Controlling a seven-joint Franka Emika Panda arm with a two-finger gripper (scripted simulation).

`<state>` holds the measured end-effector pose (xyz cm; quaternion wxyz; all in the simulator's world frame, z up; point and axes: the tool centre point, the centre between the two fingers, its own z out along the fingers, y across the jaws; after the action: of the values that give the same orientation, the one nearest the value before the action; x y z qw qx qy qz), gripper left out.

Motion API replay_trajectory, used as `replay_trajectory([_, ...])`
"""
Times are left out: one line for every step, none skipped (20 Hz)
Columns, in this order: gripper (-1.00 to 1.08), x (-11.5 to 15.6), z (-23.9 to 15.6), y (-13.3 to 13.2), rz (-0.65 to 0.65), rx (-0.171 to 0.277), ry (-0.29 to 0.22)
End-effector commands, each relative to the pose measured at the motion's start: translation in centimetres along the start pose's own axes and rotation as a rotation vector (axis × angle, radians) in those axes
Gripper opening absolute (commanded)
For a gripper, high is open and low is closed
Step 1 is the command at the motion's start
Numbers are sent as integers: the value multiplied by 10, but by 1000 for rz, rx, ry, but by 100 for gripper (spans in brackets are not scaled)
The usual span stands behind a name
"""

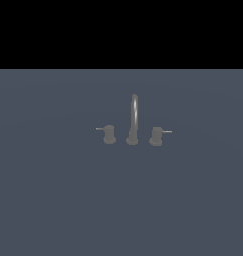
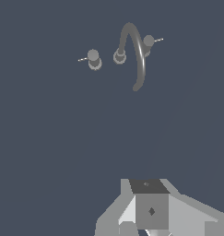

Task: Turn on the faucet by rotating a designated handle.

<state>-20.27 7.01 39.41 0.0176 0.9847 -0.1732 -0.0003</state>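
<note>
Grey-blue flat ground (image 1: 53,200) filled the lower part of the exterior view, bare around the small dull-grey metal faucet (image 1: 134,120) near the centre of the frame. Its tall thin arched spout (image 1: 135,112) rose between two stubby knobs. The designated handle (image 1: 109,134), a dark-grey cylindrical knob with a thin lever pin, stood on the exterior view's left of the spout; the twin knob (image 1: 156,136) stood on the right. In the wrist view the handle (image 2: 93,59) was far from the grey gripper (image 2: 148,216), whose fingers were cut off by the frame, so I cannot tell their state. A good approach would probably push the pin sideways, avoiding the overhanging spout.
</note>
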Motion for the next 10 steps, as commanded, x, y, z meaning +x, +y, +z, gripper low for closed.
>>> replay_trajectory([-100,6,14,-12,55,2,-2])
replay_trajectory([-100,9,19,-16,76,3,-2])
replay_trajectory([-100,12,25,-21,98,4,-3])
replay_trajectory([-100,15,30,-25,119,4,-3])
replay_trajectory([-100,18,36,-29,140,5,-4])
replay_trajectory([-100,21,41,-34,161,6,-5])
replay_trajectory([-100,24,46,-38,183,7,-5])
replay_trajectory([-100,27,52,-42,204,8,-6])
replay_trajectory([-100,31,57,-46,224,8,-7])
replay_trajectory([-100,34,62,-50,245,9,-7])
